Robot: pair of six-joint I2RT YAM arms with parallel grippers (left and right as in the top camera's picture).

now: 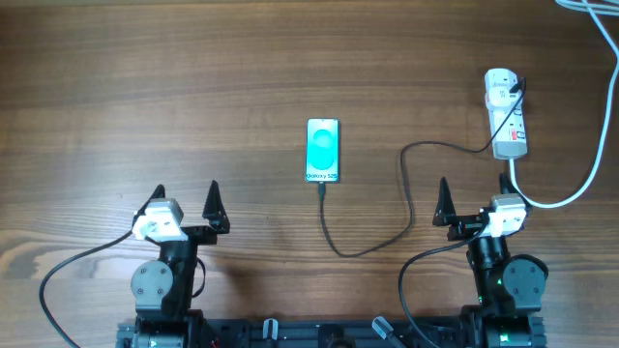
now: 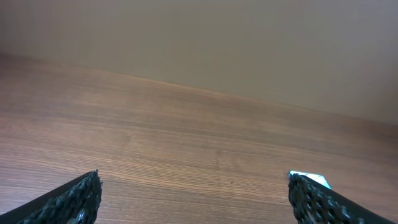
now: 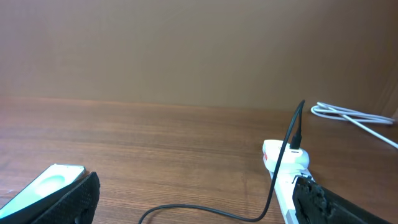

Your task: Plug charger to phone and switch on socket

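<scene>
Overlapping phone (image 3: pixel 45 182) and socket (image 3: pixel 281 157): right hand (image 3: pixel 196 183)

Overhead looks down; 2 low wrist views face forward across table (image 1: pixel 193 77).

Soft, even light covers the counter (image 1: pixel 145 87) in the overhead view, with sharp wood grain and faint shadows. The phone (image 1: pixel 323 150) screen glows brightest, slightly blown out. Both wrist views are dimmer and hazier, the dark jaws at four and eight o'clock sharp.
</scene>
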